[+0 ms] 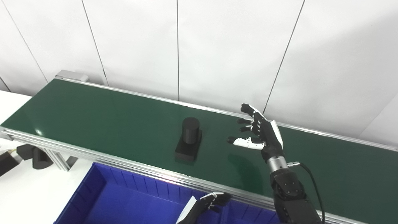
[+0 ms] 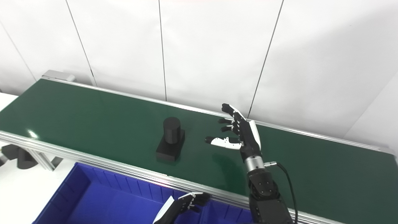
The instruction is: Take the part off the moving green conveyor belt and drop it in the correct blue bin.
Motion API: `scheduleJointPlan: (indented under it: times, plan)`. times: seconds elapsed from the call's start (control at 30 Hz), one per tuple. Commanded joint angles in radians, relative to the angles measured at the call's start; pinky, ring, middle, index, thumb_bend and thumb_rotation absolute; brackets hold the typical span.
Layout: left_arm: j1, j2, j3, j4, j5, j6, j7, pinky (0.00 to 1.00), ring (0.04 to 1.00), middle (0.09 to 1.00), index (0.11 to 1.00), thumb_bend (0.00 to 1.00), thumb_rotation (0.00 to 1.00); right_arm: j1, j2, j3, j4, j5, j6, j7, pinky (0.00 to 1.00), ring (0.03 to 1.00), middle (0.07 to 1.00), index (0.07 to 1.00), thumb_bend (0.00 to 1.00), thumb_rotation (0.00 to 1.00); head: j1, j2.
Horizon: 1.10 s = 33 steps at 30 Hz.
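Standing on green belt (image 1: 93, 115) black part (image 1: 189, 139), right hand (image 1: 259, 130) spread beside, blue bin (image 1: 102, 193) below

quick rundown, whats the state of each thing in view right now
black part: upright on the belt, cylinder on top of its block base, not held
green conveyor belt: carrying only the part
right hand: open, fingers spread, above the belt to the right of the part, not touching it
left hand: low over the bin, holding nothing, fingers curled
blue bin: visible section holds nothing
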Motion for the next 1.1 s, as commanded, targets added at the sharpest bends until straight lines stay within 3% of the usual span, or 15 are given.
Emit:
scheduleJointPlan:
  times: [0.0,0.7,1.07]
  plan:
    - [-0.013,-0.003,-0.005,-0.024,-0.001,-0.039,0.001,0.69,0.76,0.779,0.759,0.86,0.12,-0.059,0.005,0.0,-0.003,0.013,-0.042,0.002,0.6,0.736,0.862,0.865,0.96,0.19,-0.003,0.001]
    - [0.001,0.012,-0.024,-0.047,0.016,-0.039,0.015,0.68,0.757,0.775,0.767,0.85,0.15,-0.069,0.009,0.069,0.057,-0.031,-0.042,-0.056,0.8,0.824,0.853,0.862,0.99,0.28,-0.026,0.015]
    - [0.011,0.017,-0.023,-0.062,0.005,-0.039,0.007,0.69,0.763,0.779,0.763,0.85,0.16,-0.067,0.016,0.086,0.059,-0.035,-0.042,-0.061,0.79,0.829,0.858,0.866,0.98,0.28,-0.042,0.017]
